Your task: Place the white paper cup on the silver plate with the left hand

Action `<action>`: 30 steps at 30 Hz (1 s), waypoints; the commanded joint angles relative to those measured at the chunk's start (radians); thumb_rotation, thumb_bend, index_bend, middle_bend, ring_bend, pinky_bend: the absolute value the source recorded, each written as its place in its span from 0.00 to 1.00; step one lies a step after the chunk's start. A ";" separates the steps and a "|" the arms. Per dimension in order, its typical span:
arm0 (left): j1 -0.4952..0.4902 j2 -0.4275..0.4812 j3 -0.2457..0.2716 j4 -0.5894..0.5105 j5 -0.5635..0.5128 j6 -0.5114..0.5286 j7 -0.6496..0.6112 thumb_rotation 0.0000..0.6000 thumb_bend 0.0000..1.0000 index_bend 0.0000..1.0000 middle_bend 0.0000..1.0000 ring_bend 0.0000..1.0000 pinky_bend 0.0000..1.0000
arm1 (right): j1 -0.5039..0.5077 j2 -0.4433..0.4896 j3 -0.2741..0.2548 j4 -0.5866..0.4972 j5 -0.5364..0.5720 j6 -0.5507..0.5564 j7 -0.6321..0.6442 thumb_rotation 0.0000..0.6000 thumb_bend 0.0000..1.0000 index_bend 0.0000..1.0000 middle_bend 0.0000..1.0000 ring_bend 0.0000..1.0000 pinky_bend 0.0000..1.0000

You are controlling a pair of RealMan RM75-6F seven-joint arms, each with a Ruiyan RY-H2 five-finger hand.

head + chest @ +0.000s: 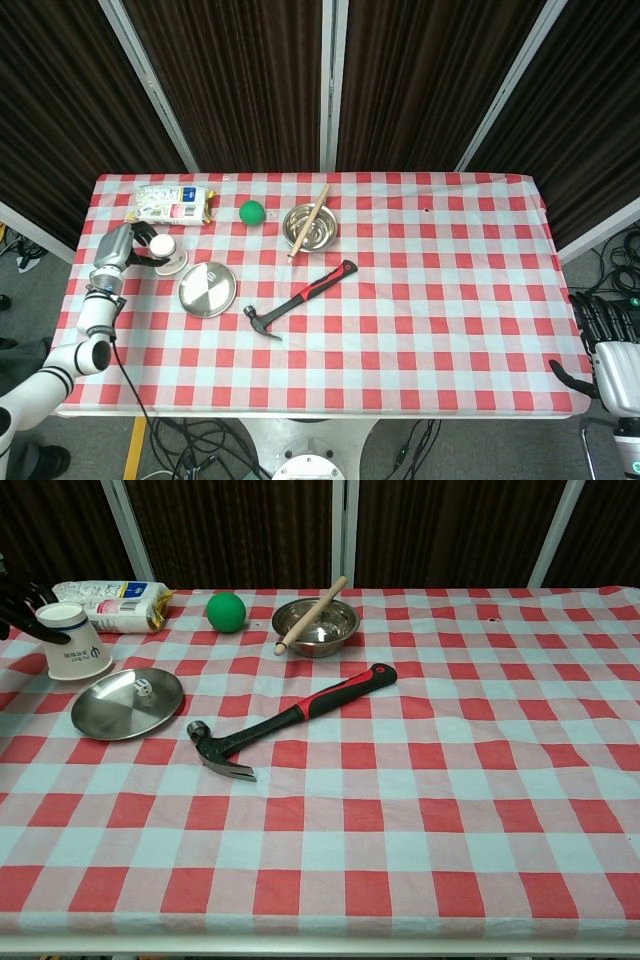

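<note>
White paper cup sits upside down at the far left of the checked table, just beyond the silver plate and nearer than the snack packet. The left hand is at the cup's left side with dark fingers curled against its upturned base. The chest view cuts most of the hand off at the frame edge, so it looks like a grip but may only be a light touch. The cup appears tipped slightly, with its wide rim on the cloth.

The right hand hangs off the near right corner of the table, fingers loosely apart and holding nothing.

The risks from here come from the cup itself. It is light and thin-walled, so a hard squeeze would crush it and a loose one would let it slip out during the lift. Contact sits high on the narrow end, which could topple the cup toward the plate instead of raising it. The plate is shallow and smooth, and a small white mark shows on it. Set down on the plate's rim, the cup would rock or slide off.
</note>
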 commanded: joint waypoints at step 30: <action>0.039 -0.008 0.105 -0.236 0.125 0.180 0.072 1.00 0.07 0.48 0.50 0.39 0.58 | -0.008 -0.006 -0.010 0.020 -0.011 0.009 0.027 1.00 0.12 0.00 0.07 0.00 0.00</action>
